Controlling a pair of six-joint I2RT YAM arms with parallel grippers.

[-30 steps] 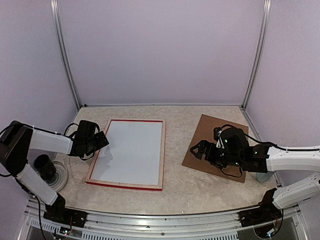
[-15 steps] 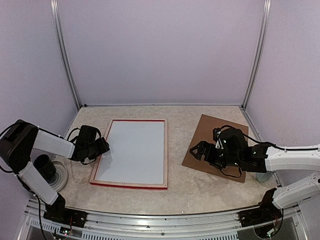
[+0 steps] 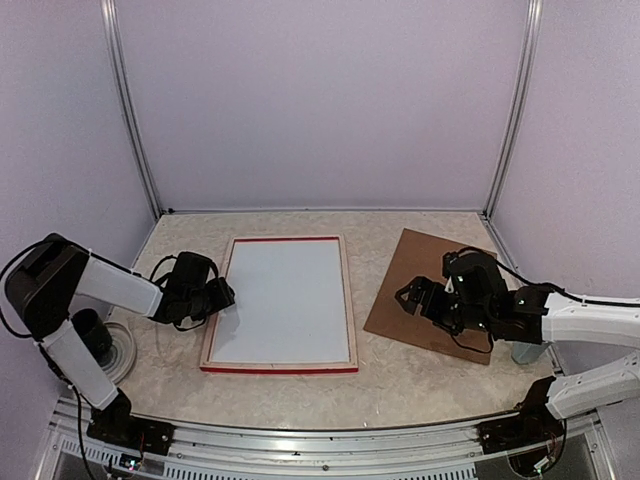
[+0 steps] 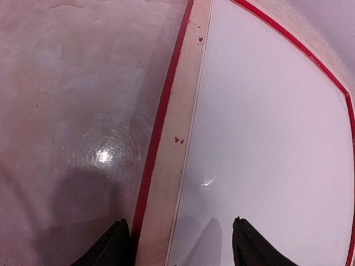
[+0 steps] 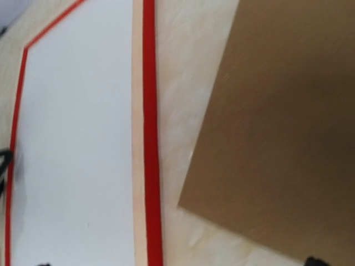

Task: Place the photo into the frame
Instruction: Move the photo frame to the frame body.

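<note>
Slippage of the frame is judged the main hazard. The left gripper is set astride the frame's left rail, with one finger on the table just outside it. The other finger is placed inside on the white panel, clear of the rail. The jaws are parted and nothing is clamped, so a sideways nudge could skew the frame or scuff the panel.

The right gripper is spread wide and holds nothing. It is poised over the brown backing board, which lies right of the frame and apart from it.

The frame is laid flat, pale wood upward, with its long axis pointed from the arm bases toward the back wall, nearly straight. The photo is not seen in any view, and whether it lies beneath the white panel cannot be told.
</note>
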